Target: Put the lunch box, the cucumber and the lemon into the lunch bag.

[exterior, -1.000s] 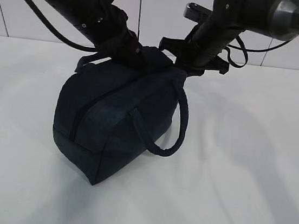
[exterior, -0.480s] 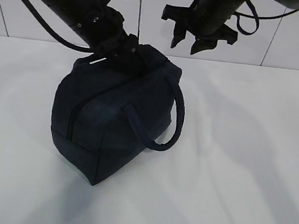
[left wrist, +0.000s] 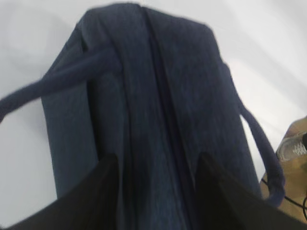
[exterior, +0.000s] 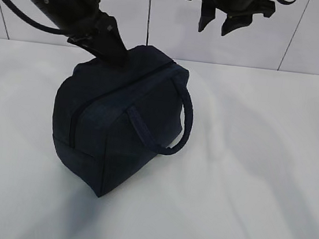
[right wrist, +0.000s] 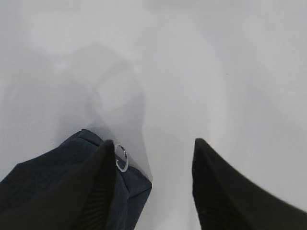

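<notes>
The dark navy lunch bag (exterior: 118, 126) stands on the white table with its zipper (left wrist: 160, 96) shut along the top. Its silver ring pull (right wrist: 121, 158) hangs at one end. One loop handle (exterior: 179, 122) droops down the near side. My left gripper (exterior: 112, 52) hovers at the bag's far top corner. In the left wrist view this gripper (left wrist: 158, 165) is open, its fingers straddling the zipper seam. My right gripper (exterior: 216, 24) hangs open well above the bag, with nothing between its fingers (right wrist: 103, 191). The lunch box, the cucumber and the lemon are out of view.
The white tabletop (exterior: 245, 182) spreads around the bag, with a tiled wall (exterior: 160, 20) behind it. A brown surface with a cable (left wrist: 295, 148) shows at the right edge of the left wrist view.
Both grippers have opened and let go of the bag's top. The right gripper has risen clear, the left arm has pulled up and left, and the bag has settled slightly.
</notes>
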`<state>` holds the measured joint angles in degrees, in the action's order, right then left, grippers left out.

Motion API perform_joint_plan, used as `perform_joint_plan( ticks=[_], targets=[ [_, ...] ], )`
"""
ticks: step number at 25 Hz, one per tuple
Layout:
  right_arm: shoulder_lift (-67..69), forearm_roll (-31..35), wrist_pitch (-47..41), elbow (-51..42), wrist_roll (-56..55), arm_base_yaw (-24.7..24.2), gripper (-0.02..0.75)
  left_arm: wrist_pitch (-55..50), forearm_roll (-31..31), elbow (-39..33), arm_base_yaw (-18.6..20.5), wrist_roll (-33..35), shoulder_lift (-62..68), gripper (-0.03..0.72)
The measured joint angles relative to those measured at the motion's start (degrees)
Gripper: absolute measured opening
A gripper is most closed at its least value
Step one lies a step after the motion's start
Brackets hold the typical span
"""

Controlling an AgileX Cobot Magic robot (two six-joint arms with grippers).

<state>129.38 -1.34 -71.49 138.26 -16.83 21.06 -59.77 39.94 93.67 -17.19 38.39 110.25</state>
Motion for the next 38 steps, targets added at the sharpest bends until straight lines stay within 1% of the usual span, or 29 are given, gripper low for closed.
perform_joint_plan(
  ticks=[4, 7, 10, 16, 19, 23, 25, 31, 35, 38],
  targets=[
    [0.00, 1.89, -0.21, 0.68, 1.73, 0.00, 0.388, -3.52, -3.82, 0.43, 1.48, -2.58, -1.30, 0.372],
    [0.00, 5.33, -0.22, 0.79, 3.46, 0.00, 0.388, -5.75, -8.23, 0.64, 1.85, -5.35, -3.72, 0.372],
    [-0.50, 6.56, -0.29, 0.41, 5.54, 0.00, 0.388, -7.74, -11.85, 0.76, 1.85, -8.80, -6.04, 0.372],
    [-6.63, 6.70, -0.34, -3.32, 9.91, 0.00, 0.388, -10.06, -13.86, 0.87, 1.85, -12.90, -9.71, 0.372],
    [-11.75, 6.44, -0.34, -8.80, 10.88, 0.00, 0.388, -10.63, -15.46, 0.87, 1.85, -14.04, -10.77, 0.372],
    [-19.78, 6.03, -0.44, -19.02, 12.09, 0.00, 0.388, -10.86, -16.48, 0.87, 1.85, -14.28, -12.63, 0.372],
    [-23.76, 5.02, -0.44, -24.20, 12.51, 0.00, 0.388, -10.99, -18.09, 0.87, 1.85, -14.93, -13.74, 0.370],
    [-36.13, 0.84, -0.44, -35.61, 13.21, 0.00, 0.387, -11.24, -23.44, 0.87, 1.85, -20.30, -18.19, 0.293],
    [-43.64, -0.64, -0.44, -41.29, 14.77, 0.00, 0.387, -11.46, -24.53, 0.87, 1.85, -23.41, -21.96, 0.280],
    [-48.94, -1.18, -0.44, -45.57, 15.09, 0.00, 0.386, -11.71, -24.63, 0.87, 1.85, -24.15, -24.91, 0.279]
  ],
)
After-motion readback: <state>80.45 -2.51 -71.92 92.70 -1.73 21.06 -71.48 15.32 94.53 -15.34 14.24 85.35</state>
